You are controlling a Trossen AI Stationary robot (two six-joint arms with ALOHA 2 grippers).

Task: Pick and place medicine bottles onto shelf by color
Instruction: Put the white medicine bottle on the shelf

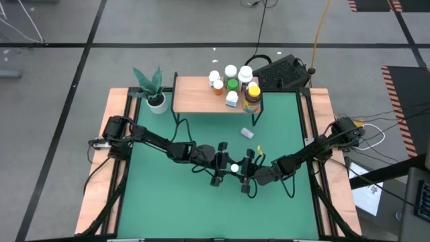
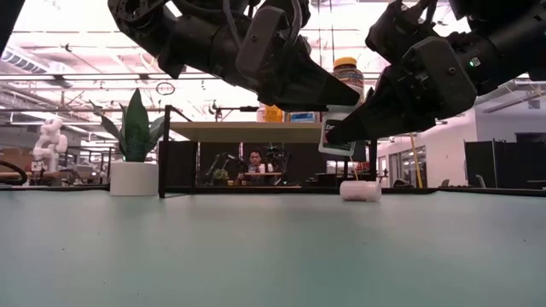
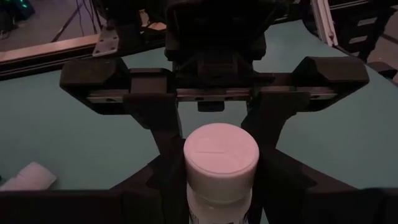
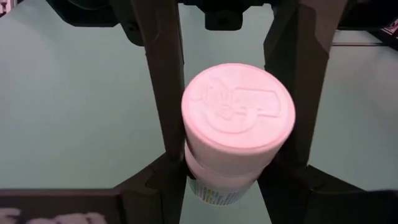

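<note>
A white pill bottle with a white cap (image 1: pixel 234 167) hangs upright above the middle of the green table, between my two grippers. My left gripper (image 1: pixel 227 165) reaches it from the table's left, my right gripper (image 1: pixel 242 170) from the right. Both are shut on it. The low view shows its labelled lower body (image 2: pixel 339 132) well above the table. The light-wood shelf (image 1: pixel 195 94) stands at the far edge. It carries several bottles: white ones (image 1: pixel 230 70), an orange one (image 1: pixel 218 86), a green one (image 1: pixel 232 85) and an amber one with a yellow cap (image 1: pixel 252 95). My left gripper (image 3: pixel 221 190) pinches the bottle's body just under the cap (image 3: pixel 217 198) between its two fingers (image 3: pixel 158 180), coming level from the table's left. The bottle is upright and lifted clear. My right gripper (image 4: pixel 224 180) pinches the body below the cap (image 4: pixel 217 190) between its two fingers (image 4: pixel 155 183), level from the table's right. The left arm's fingers (image 4: pixel 163 81) stand on either side of the same bottle.
Another white bottle (image 1: pixel 247 134) lies on its side on the table in front of the shelf. A potted plant (image 1: pixel 153 91) stands left of the shelf. A black box (image 1: pixel 282 70) sits behind the far edge. A person (image 2: pixel 254 162) sits far off in the room.
</note>
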